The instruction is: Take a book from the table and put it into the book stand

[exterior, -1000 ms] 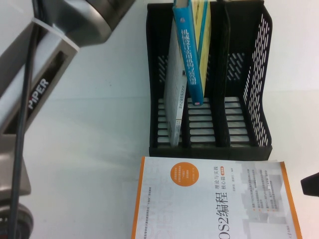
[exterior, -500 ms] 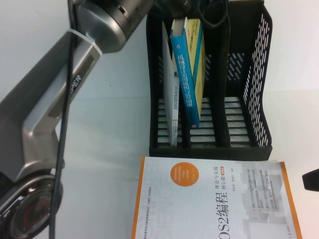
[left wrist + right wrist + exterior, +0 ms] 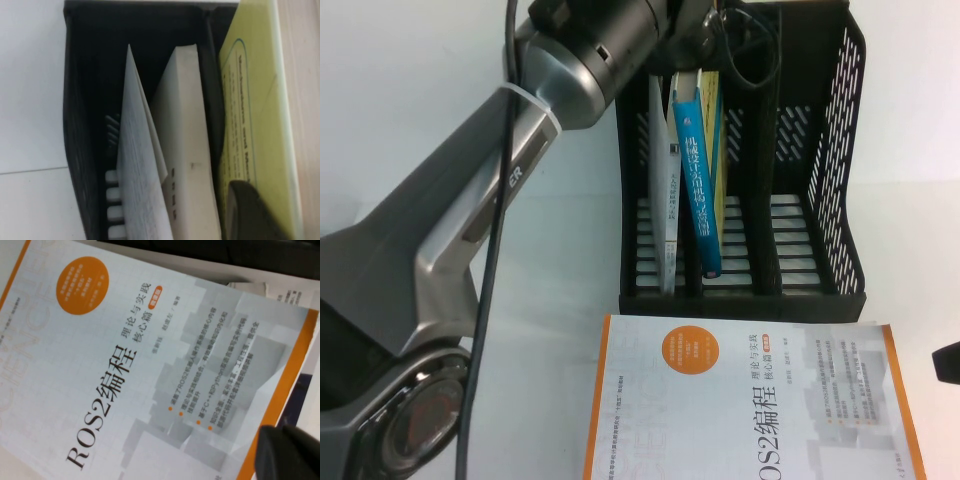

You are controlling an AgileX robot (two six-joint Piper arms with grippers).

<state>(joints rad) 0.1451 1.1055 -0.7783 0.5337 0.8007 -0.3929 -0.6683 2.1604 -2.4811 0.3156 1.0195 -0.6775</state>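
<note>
The book point(image 3: 698, 170), with its blue spine and pale yellow-green cover, stands tilted in the middle slot of the black book stand point(image 3: 820, 200), its lower end on the slatted base. My left gripper point(image 3: 705, 45) reaches over the stand's top and is shut on the book's upper end. In the left wrist view one dark finger point(image 3: 250, 212) lies against the yellow-green cover point(image 3: 255, 100). My right gripper point(image 3: 948, 362) is low at the right edge, beside the white book.
A thin grey-white book point(image 3: 663, 200) stands in the stand's left slot and also shows in the left wrist view point(image 3: 180, 125). A white book with orange edges point(image 3: 750, 400) lies flat on the white table point(image 3: 570, 250) in front of the stand. The right slot holds nothing.
My left arm has swung in over the stand. The book has slid lower and forward in the middle slot. The right gripper has stayed put.
</note>
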